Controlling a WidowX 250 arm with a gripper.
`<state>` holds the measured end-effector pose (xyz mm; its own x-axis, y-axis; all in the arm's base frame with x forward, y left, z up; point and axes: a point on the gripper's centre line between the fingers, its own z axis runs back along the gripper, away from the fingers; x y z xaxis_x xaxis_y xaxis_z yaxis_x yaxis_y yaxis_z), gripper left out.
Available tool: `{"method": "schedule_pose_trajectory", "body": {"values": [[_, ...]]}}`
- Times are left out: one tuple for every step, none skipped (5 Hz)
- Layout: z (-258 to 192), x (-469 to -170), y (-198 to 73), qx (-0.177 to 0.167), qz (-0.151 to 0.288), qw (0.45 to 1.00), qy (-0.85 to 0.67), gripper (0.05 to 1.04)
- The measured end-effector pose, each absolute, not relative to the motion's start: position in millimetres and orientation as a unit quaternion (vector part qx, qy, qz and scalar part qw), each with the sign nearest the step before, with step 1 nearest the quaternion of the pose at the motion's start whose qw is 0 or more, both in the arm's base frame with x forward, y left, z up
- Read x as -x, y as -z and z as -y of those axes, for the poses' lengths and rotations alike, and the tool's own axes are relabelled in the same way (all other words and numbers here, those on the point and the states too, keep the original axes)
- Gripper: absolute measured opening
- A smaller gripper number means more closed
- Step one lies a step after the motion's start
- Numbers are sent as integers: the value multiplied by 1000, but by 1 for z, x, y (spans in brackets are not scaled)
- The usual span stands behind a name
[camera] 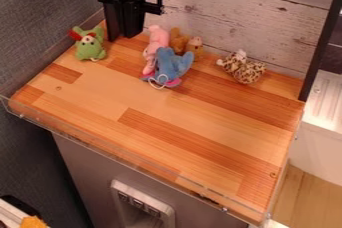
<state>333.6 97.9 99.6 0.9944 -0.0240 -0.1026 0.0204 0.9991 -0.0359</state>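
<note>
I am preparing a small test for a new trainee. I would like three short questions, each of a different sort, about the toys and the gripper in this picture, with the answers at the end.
1. Multiple choice. As the picture shows it, where is the spotted toy compared with the blue toy?
A) to its left
B) to its right
C) on top of it

2. True or false. The gripper is closer to the green toy than to the spotted toy.

3. Fill in. At its head, the green toy shows a bright patch of the colour ____.

Key: 1. B; 2. true; 3. red
</note>
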Motion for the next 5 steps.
{"method": "schedule_pose_trajectory", "body": {"values": [[-101,-339,-98,22,-53,995,78,64],[-122,-351,-95,25,-50,985,164,64],[-138,-373,-95,27,-46,961,272,64],[-152,-384,-95,26,-45,935,351,64],[-164,-386,-95,27,-44,928,368,86]]}}
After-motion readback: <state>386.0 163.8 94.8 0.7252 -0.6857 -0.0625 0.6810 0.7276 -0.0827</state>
